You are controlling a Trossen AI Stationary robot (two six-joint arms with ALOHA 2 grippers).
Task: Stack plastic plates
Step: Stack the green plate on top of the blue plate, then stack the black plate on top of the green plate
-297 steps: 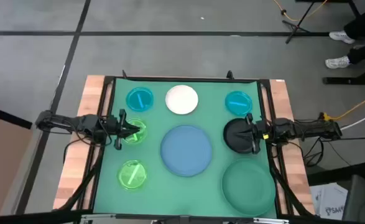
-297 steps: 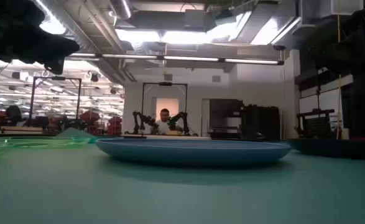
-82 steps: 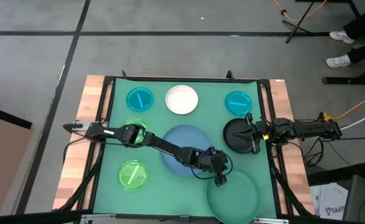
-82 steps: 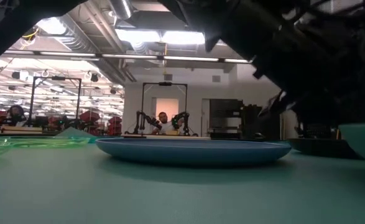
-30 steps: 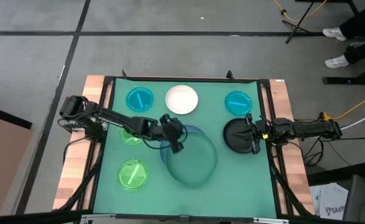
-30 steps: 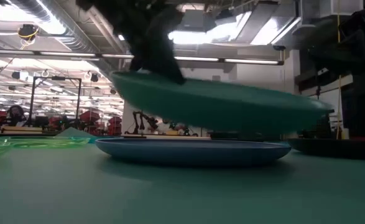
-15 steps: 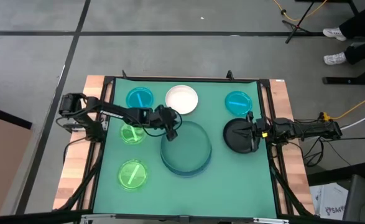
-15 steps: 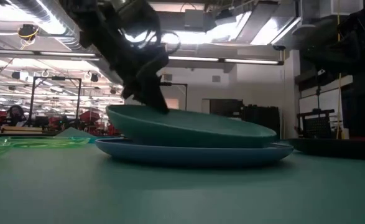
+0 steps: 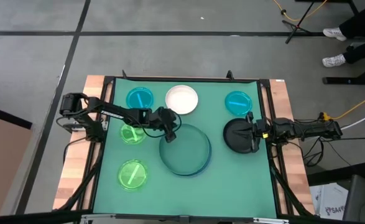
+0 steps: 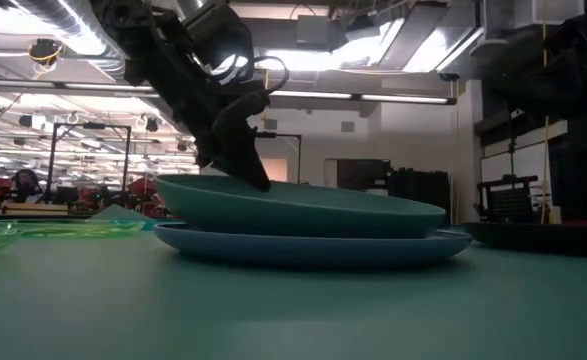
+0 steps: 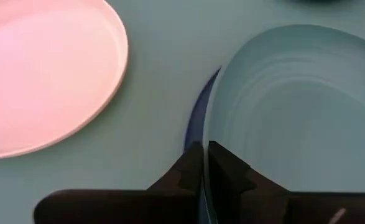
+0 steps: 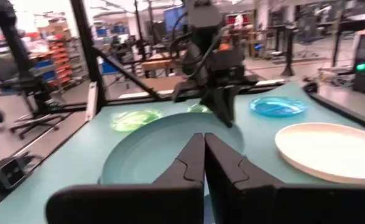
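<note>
The dark green plate (image 9: 188,151) lies on the blue plate, of which only a sliver of rim (image 11: 198,115) shows in the left wrist view. In the low view the green plate (image 10: 313,208) is tilted on the blue plate (image 10: 313,246), its right part resting there. My left gripper (image 9: 168,132) is shut on the green plate's far-left rim. My right gripper (image 9: 250,134) waits shut over the black plate (image 9: 235,135) at the right. The white plate (image 9: 182,99), two cyan plates (image 9: 139,98) (image 9: 238,101) and two lime plates (image 9: 132,133) (image 9: 132,175) lie flat on the mat. My left gripper pinches the dark green plate's rim (image 11: 211,134) at its far-left side, one finger inside the plate and one outside. The fingers (image 10: 245,165) slant down onto it from the table's left. The held side is slightly raised, and the opposite side (image 10: 413,218) rests on the blue plate.
The green mat (image 9: 163,199) has bare room along its near edge and at near right. The white plate (image 11: 45,74) lies close beyond the left gripper. Wooden borders and a dark frame (image 9: 104,112) edge the mat. A person's shoes (image 9: 334,60) show on the floor far right.
The left gripper has moved toward the right and down. The dark green plate, which lay on the mat at near right, has shifted toward the far-left onto the blue plate, now nearly covering it.
</note>
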